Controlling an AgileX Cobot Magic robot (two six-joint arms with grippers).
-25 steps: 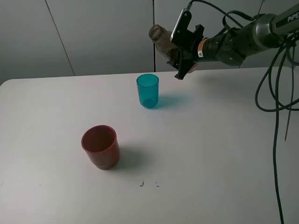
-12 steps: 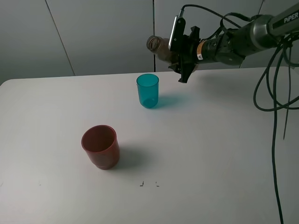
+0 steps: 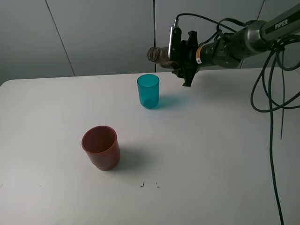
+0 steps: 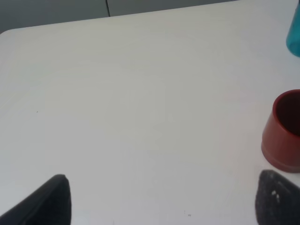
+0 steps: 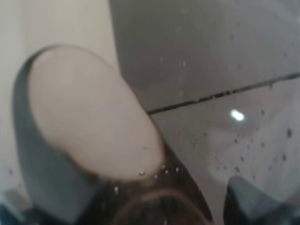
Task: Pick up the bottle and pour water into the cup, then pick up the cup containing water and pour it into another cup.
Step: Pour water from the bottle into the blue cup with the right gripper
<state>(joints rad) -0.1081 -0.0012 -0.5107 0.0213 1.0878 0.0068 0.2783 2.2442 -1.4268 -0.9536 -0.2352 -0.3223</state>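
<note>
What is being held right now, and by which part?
The right gripper is shut on the bottle, clamping its body below the neck. The bottle is tipped nearly sideways, with the neck jutting out free. The left gripper is open and holds nothing.

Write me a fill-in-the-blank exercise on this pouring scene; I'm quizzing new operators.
1. The bottle is held by the ____ gripper.
2. The teal cup stands nearest the bottle; the other cup is ____.
3. Both cups stand ____ on the table.
Missing words: right; red; upright.
</note>
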